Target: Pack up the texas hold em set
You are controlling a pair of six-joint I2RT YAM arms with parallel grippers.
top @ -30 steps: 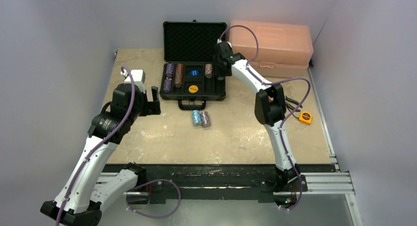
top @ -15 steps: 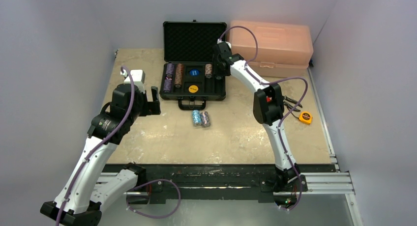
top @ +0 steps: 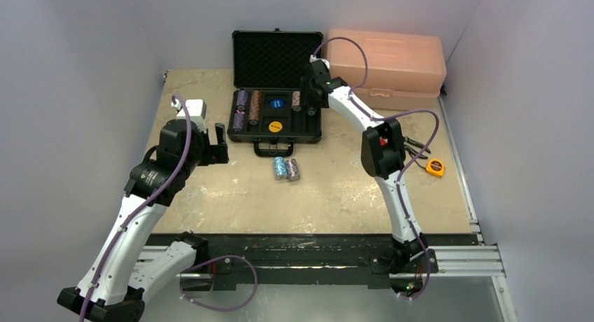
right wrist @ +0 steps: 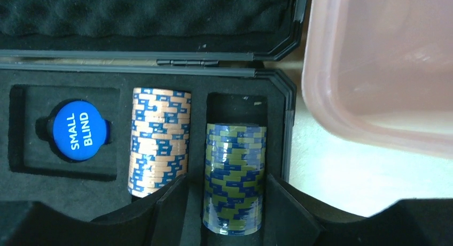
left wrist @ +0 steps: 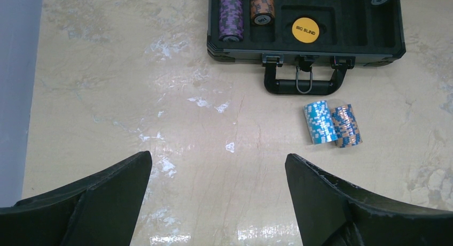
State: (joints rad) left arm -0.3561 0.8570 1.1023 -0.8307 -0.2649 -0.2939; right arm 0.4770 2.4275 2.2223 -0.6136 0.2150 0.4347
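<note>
From my station I see the black case (top: pixel 294 136) lying open at the back of the table (left wrist: pixel 133 85), its foam lid upright and its handle (left wrist: pixel 303 80) pointing toward the arms. The right gripper (right wrist: pixel 224 179) is down in the tray's rightmost slot with a finger on either side of an olive-and-blue chip stack (right wrist: pixel 235 176); I cannot tell whether it is pinching the stack or has let go. Just left of that, a peach-and-blue stack (right wrist: pixel 159 150) fills the next slot, and beyond it a blue disc (right wrist: pixel 79 130) reads "SMALL BLIND". A yellow disc (left wrist: pixel 305 29) nearer the handle reads "BIG BLIND". A purple stack (left wrist: pixel 231 18) and a brown stack (left wrist: pixel 262 5) sit in the left slots. The left gripper (left wrist: pixel 218 158) hangs over bare table, fingers spread wide and empty. Two loose stacks, light blue (left wrist: pixel 319 122) and orange-blue (left wrist: pixel 346 125), lie touching on the table just in front of the handle. The pink toolbox (right wrist: pixel 384 69) stands just right of the case.
</note>
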